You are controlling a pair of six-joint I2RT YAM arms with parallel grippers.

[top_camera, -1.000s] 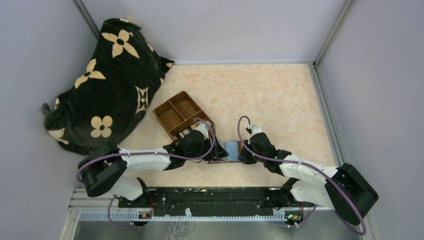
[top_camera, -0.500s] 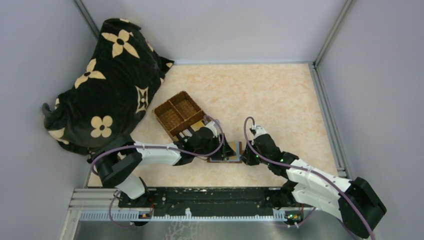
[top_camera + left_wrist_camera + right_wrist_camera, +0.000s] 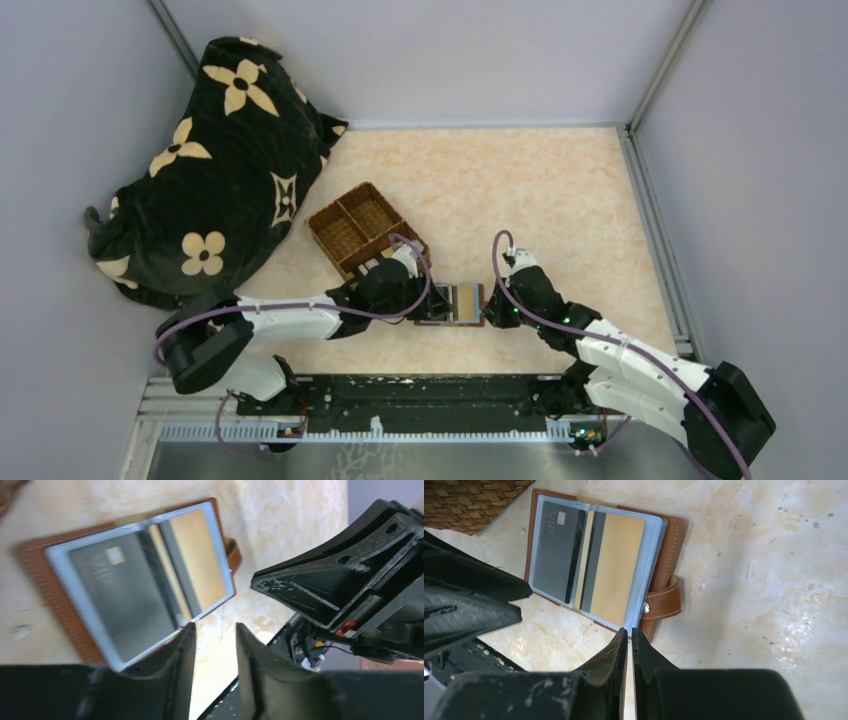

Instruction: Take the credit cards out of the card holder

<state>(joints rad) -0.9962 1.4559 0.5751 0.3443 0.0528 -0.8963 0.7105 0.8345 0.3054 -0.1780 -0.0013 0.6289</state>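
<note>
Mottled peach counter (image 3: pixel 560 190) inside grey walls (image 3: pixel 480 60), open brown card holder (image 3: pixel 461 303) showing dark and gold cards (image 3: pixel 614 570), wicker basket (image 3: pixel 362 228), flowered black cloth (image 3: pixel 210 170), left jaws apart, right jaws closed

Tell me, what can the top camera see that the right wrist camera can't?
Only the top camera shows the left arm and right arm whole, the black flowered bundle, and all of the wicker basket with its compartments. Only the right wrist camera shows small things: the letters VIP on the dark card, the snap strap, and the right end effector with its fingers nearly together. Both show the card holder lying open on the table with a gold card inside.
</note>
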